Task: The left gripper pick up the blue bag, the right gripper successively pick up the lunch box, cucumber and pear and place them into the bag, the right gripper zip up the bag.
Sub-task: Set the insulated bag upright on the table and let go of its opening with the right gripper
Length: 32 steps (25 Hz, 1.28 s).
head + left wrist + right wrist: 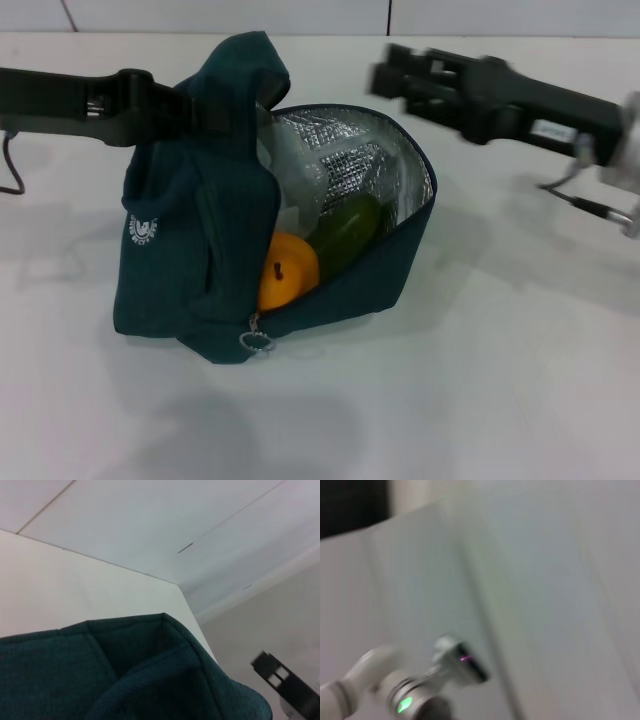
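Observation:
The blue bag point(190, 270) stands on the white table, its mouth open toward the right and its silver lining showing. My left gripper point(200, 112) reaches in from the left and is shut on the bag's handle, holding the top up; the left wrist view shows the blue bag's fabric point(140, 675) close up. Inside lie the clear lunch box point(295, 175), the cucumber point(347, 232) and the pear point(287, 270). The zipper's ring pull point(257, 341) hangs at the near end of the opening. My right gripper point(400, 75) hovers above and right of the bag, blurred, holding nothing.
The white table point(500, 380) spreads around the bag. A thin cable point(10, 165) loops at the left edge, and another cable point(600, 205) hangs under the right wrist. The left arm's wrist with its green light point(415, 695) shows in the right wrist view.

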### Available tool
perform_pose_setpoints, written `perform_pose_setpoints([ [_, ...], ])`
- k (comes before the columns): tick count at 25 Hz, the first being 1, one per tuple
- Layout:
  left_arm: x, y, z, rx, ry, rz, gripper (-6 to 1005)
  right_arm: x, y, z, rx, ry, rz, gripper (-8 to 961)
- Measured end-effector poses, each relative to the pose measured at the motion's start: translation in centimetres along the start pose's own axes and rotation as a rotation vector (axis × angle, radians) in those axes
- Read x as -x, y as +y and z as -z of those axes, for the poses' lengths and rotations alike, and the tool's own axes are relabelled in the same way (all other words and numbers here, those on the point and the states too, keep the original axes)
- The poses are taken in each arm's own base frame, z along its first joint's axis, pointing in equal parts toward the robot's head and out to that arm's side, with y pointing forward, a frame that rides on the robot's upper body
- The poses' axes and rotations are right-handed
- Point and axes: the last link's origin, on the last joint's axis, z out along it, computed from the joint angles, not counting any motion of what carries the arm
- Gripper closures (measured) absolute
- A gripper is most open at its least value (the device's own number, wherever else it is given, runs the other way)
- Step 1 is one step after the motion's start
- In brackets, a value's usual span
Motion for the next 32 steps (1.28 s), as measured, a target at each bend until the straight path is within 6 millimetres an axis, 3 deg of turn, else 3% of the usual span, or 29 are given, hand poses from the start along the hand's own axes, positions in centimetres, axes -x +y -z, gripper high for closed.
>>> perform_pose_setpoints([
  [5, 0.0, 0.0, 0.0, 0.001, 0.000, 0.001, 950, -2.9, -1.6, 4.9, -0.163, -0.046, -0.316, 488],
  [9, 0.1, 0.0, -0.1, 0.003, -0.002, 0.001, 950, -5.9, -2.0, 6.6, -0.233, -0.035, -0.536, 485],
  [17, -0.1, 0.3, -0.5, 0.011, -0.009, -0.010, 949, -7.9, -2.2, 5.0, -0.241, 0.027, -0.698, 513],
  [25, -0.1, 0.3, -0.6, 0.014, -0.011, -0.013, 949, -8.3, -2.3, 3.4, -0.236, 0.104, -0.714, 541],
  [32, -0.2, 0.4, -0.6, 0.015, -0.011, -0.017, 950, -8.4, -2.2, 3.6, -0.234, 0.118, -0.665, 565],
])
